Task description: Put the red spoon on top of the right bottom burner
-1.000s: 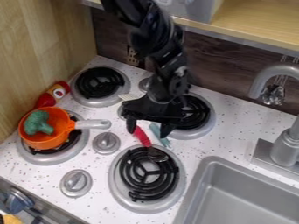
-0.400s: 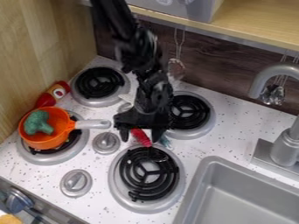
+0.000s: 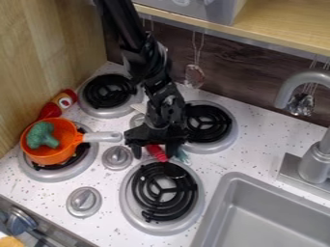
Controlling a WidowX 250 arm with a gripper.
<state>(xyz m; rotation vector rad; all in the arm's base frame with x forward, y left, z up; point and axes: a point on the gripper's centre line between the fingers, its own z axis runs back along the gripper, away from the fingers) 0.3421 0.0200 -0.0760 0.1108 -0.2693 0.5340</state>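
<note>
Red spoon (image 3: pixel 156 152) first, in the camera view: it lies at the upper edge of the right bottom burner (image 3: pixel 162 198), its red handle pointing up and to the left, its dark bowl over the top part of the black coil. The gripper (image 3: pixel 155 152) hangs right above the handle, its two fingers well spread, one to each side, with the red between them; whether either one touches it, I cannot tell. A teal utensil (image 3: pixel 183 156) lies just beside the spoon, to its right in the view, partly behind a finger. The arm comes down from the top edge, passing between the two rear burners. At the left, an orange pan (image 3: pixel 59 153) sits on the left bottom burner (image 3: pixel 40 174), green broccoli (image 3: pixel 42 135) inside and its grey handle pointing right. Behind the pan, a red bottle (image 3: pixel 51 110) leans by the wooden wall (image 3: pixel 48 53). Two round grey knobs, the nearer one (image 3: pixel 84 201) and the farther one (image 3: pixel 117 157), stand between the left and right burners. The grey sink (image 3: pixel 270 212) takes up the lower right corner, with the faucet (image 3: pixel 316 161) behind it.
</note>
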